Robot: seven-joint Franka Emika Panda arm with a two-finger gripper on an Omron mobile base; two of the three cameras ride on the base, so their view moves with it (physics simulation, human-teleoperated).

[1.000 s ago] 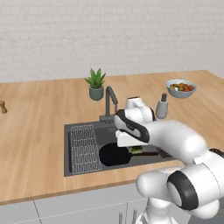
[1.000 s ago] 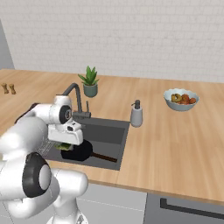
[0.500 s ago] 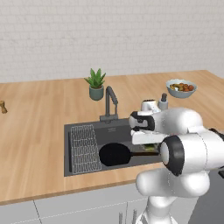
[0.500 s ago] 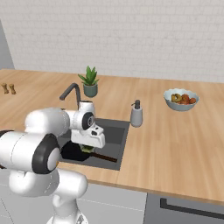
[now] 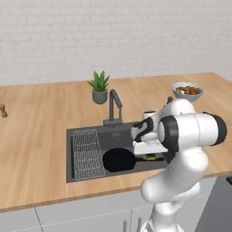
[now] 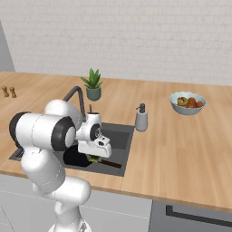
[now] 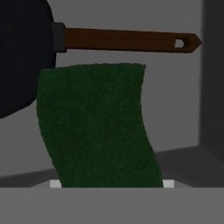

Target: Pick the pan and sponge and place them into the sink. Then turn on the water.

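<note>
The black pan [image 5: 118,159] lies flat in the dark grey sink [image 5: 121,136], its brown handle [image 7: 127,40] pointing right in the hand view. My gripper [image 5: 149,155] hangs low in the basin just right of the pan, shut on the dark green sponge [image 7: 98,127]. The sponge hangs below the hand, close to the pan's handle, and covers my fingertips in the hand view. From the right base view, the gripper [image 6: 94,157] and the pan [image 6: 72,157] sit side by side in the sink [image 6: 119,139]. No stream runs from the dark gooseneck faucet [image 5: 114,102].
A wire rack [image 5: 86,152] fills the sink's left part. Behind the faucet stands a potted plant [image 5: 99,87]. A soap dispenser [image 6: 142,118] is at the sink's right rear corner and a fruit bowl [image 6: 188,103] farther right. Small shakers [image 6: 9,91] stand far left.
The hand has moved right and down into the sink with the sponge in it, and the elbow has lifted upward. The pan has stayed put.
</note>
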